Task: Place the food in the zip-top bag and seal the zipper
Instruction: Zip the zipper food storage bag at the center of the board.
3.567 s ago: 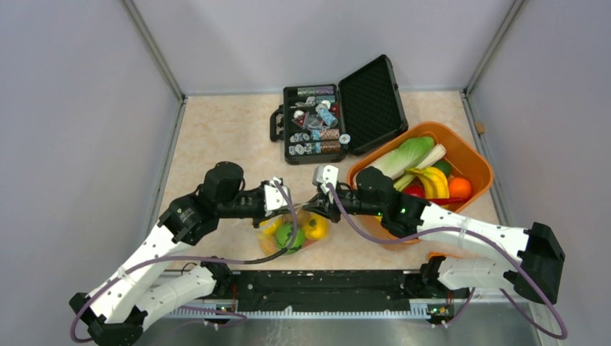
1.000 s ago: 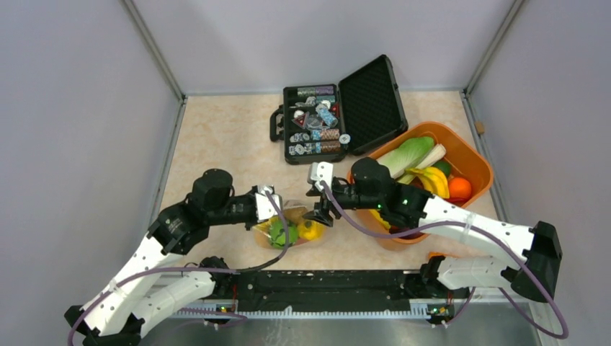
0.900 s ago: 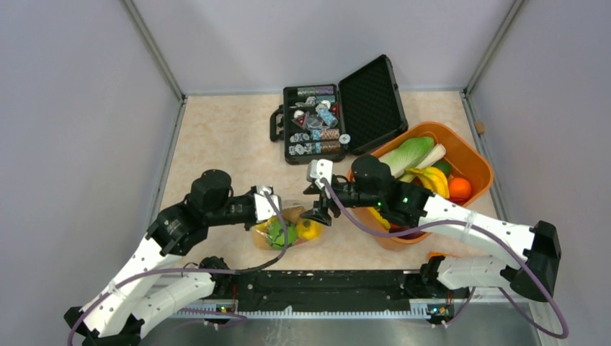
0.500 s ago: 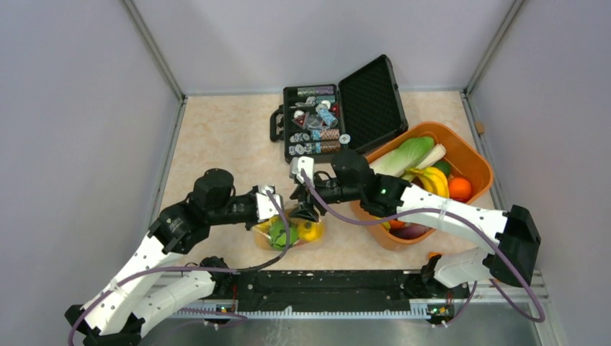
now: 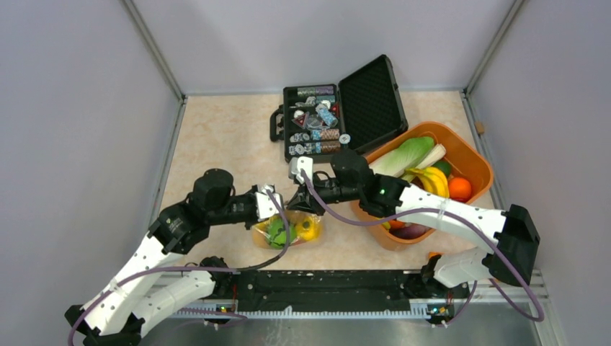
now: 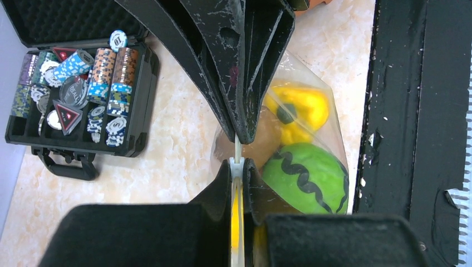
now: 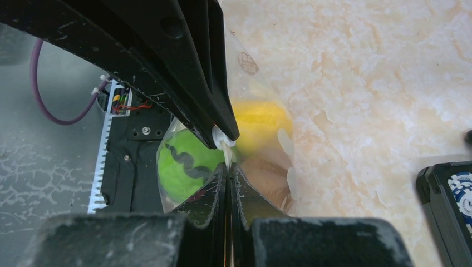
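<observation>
My glossy yellow toy pepper and green striped toy fruit lie inside the clear thin zip-top bag on the tabletop. My left tool and right tool both pinch its whitish zipper strip tight. I judge the sealing unfinished.

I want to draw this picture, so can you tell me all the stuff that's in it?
table: 1, beige marbled, under everything
black case: 1, black, open, far middle of the table
poker chips: many, mixed colours, inside the case
orange tub: 1, orange, right side of the table
tub food: several, green-white cabbage, yellow bananas, an orange fruit, in the tub
zip-top bag: 1, clear, near edge, between the arms
bagged food: four seen, green striped, two yellow, peach-coloured, inside the bag
zipper: 1, whitish, along the bag's edge
left end effector: 1, black, shut on the zipper
right end effector: 1, black, shut on the zipper, facing the left one
</observation>
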Robot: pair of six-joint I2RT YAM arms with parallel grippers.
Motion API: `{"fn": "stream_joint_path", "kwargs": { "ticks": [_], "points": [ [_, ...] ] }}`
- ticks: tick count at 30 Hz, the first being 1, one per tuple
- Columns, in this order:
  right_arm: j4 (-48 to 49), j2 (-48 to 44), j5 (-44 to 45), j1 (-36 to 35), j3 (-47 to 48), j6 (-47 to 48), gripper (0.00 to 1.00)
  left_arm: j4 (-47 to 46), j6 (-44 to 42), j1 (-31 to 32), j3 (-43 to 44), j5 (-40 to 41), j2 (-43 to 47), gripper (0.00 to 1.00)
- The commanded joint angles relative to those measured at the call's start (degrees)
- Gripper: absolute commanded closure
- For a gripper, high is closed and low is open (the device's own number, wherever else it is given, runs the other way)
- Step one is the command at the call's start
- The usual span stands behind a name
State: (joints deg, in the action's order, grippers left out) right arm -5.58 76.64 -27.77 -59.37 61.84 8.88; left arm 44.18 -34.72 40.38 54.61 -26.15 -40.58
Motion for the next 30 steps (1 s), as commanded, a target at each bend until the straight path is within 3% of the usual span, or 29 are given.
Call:
{"fn": "stream_joint_path", "kwargs": {
  "ticks": [1,15,30],
  "points": [
    [0.4,-0.1,0.0,0.0,-0.5,1.0,1.00,-2.9,0.1,-0.1,0.1,0.5,1.6,1.00],
    [3.6,-3.6,3.9,2.0,-6.9,-0.5,1.00,-3.0,2.0,-0.2,-5.1,6.6,6.0,1.00],
    [4.7,-7.1,4.2,3.3,-9.7,-1.9,1.00,2.6,1.5,-0.4,-5.2,12.8,9.1,1.00]
  ]
}}
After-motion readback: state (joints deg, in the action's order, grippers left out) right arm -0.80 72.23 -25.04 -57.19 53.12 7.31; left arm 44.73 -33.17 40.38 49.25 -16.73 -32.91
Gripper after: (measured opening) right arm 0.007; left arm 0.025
